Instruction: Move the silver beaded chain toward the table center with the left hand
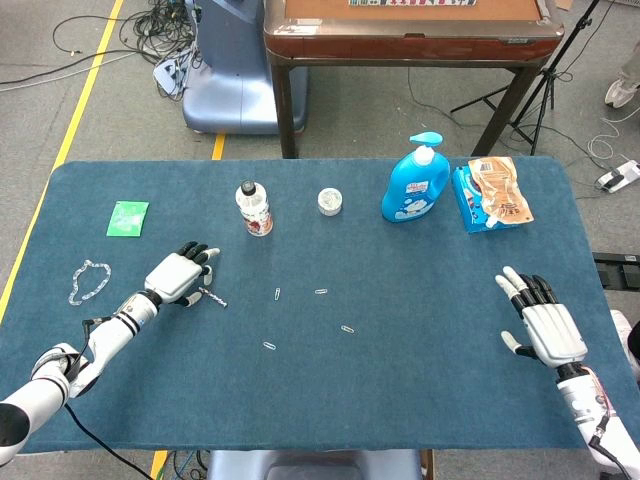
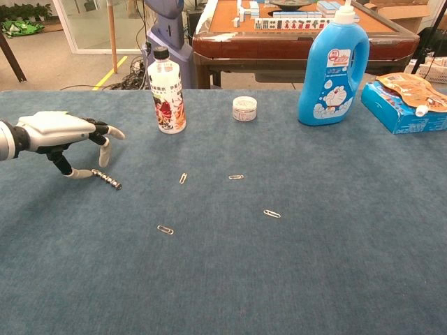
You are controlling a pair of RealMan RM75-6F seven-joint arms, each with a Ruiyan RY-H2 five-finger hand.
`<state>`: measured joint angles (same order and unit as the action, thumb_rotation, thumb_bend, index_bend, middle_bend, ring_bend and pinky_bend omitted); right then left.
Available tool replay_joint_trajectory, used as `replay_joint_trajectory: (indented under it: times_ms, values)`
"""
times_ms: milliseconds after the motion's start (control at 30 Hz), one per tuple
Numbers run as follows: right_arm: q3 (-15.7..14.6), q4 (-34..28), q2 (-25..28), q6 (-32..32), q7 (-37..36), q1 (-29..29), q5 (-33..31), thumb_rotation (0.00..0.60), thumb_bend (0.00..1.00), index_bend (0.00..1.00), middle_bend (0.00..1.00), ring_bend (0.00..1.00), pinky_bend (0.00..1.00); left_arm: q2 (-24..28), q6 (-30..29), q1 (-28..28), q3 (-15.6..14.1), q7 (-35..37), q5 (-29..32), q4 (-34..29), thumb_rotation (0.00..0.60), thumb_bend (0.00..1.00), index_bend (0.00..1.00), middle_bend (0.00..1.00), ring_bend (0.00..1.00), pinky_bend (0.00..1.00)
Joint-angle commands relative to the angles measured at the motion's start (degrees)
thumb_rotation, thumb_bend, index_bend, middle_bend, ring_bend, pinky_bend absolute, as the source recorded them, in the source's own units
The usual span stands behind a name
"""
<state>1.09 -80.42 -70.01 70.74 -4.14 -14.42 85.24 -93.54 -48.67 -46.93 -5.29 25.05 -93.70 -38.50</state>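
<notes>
The silver beaded chain lies as a short straight strand on the blue table, left of the middle. My left hand arches over its left end, fingers apart and curved downward. Its thumb tip rests on the cloth just beside the chain's end, and a fingertip hangs a little above the strand. I see nothing gripped in that hand. My right hand lies low at the table's right side with fingers spread and empty; it appears only in the head view.
A looped bead bracelet and a green packet lie at far left. Small bottle, white jar, blue detergent bottle and a blue box line the back. Several paper clips are scattered mid-table.
</notes>
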Motion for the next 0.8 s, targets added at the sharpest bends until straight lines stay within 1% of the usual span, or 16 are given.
replay_joint_trajectory:
  times_ms: [33,500,800]
  values:
    - [-0.03,0.01,0.0,-0.03,-0.03,-0.01,0.03,0.6,0.3,0.0,0.0,0.0,0.0,-0.29,0.0,-0.06,-0.24,0.47,-0.12,0.55,0.6,0.36,0.46,0.0,0.0,0.0]
    - [0.0,0.35,-0.19,-0.23,0.18,-0.07,-0.16,0.6,0.3,0.0,0.0,0.0,0.0,-1.83,0.18,-0.09,-1.52,3.49,-0.7,3.83,0.6,0.36,0.47,0.0,0.0,0.0]
    - [0.01,0.45,-0.29,-0.43,0.36,-0.14,-0.34,0.6,0.3,0.0,0.0,0.0,0.0,-2.63,0.17,-0.06,-2.17,5.15,-1.03,5.64,0.6,0.36,0.52,0.0,0.0,0.0]
